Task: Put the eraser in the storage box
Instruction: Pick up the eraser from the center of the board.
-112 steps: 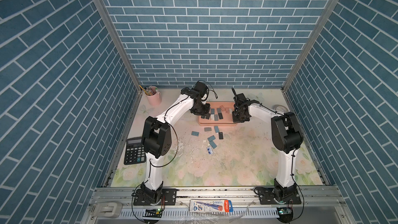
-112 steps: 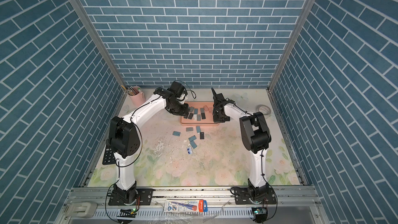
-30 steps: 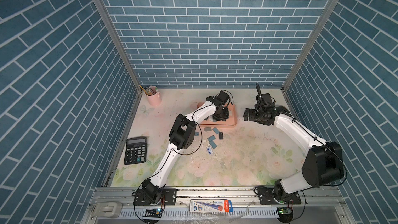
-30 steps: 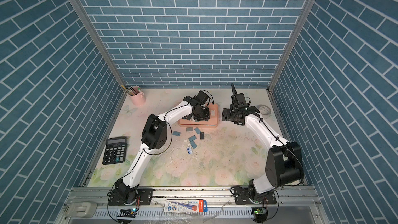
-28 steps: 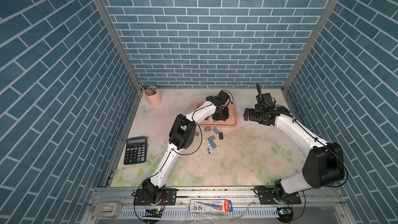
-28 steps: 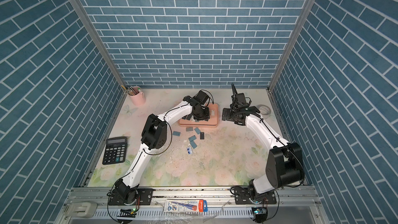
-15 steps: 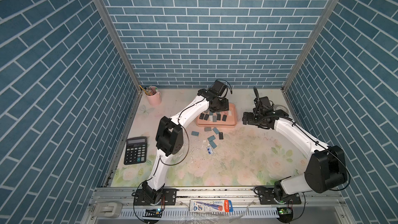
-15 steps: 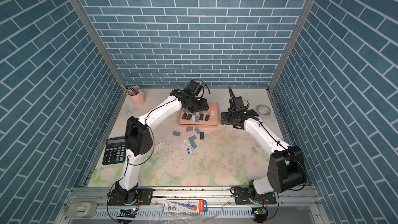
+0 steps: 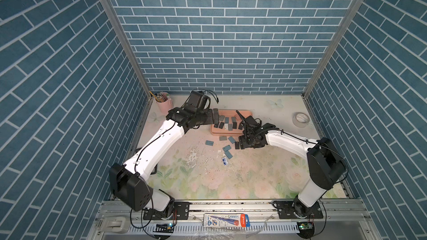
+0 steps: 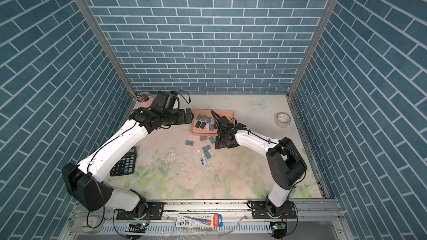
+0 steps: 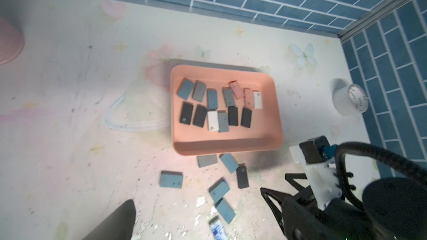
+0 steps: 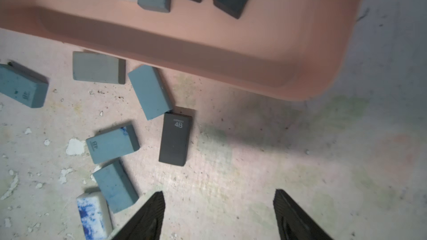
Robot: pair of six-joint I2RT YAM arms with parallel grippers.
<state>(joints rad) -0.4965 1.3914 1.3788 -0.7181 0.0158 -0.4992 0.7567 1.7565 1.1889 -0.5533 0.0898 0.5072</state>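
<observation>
The salmon-pink storage box (image 9: pixel 247 112) (image 11: pixel 227 151) sits at the back middle and holds several erasers in grey, black, white and pink. Several more erasers lie on the mat in front of it, among them a black 4B eraser (image 12: pixel 175 138) (image 9: pixel 237 145) and blue ones (image 9: pixel 209 143) (image 10: pixel 206 148). My right gripper (image 12: pixel 219 206) (image 9: pixel 241 145) hovers low, just right of the black eraser, open and empty. My left gripper (image 9: pixel 213 116) (image 10: pixel 187 115) is open and empty at the box's left edge. Only one of its fingers (image 11: pixel 115 220) shows in the left wrist view.
A pale pink pencil cup (image 9: pixel 164 103) stands in the back left corner and a tape roll (image 9: pixel 300 119) at the back right. A calculator (image 10: pixel 123 163) lies at the left under my left arm. White crumbs (image 9: pixel 193 155) litter the mat's middle.
My left arm pulled back leftward from over the box and its jaws opened. My right arm swung from the box's right side down to the loose erasers in front, jaws opening wide.
</observation>
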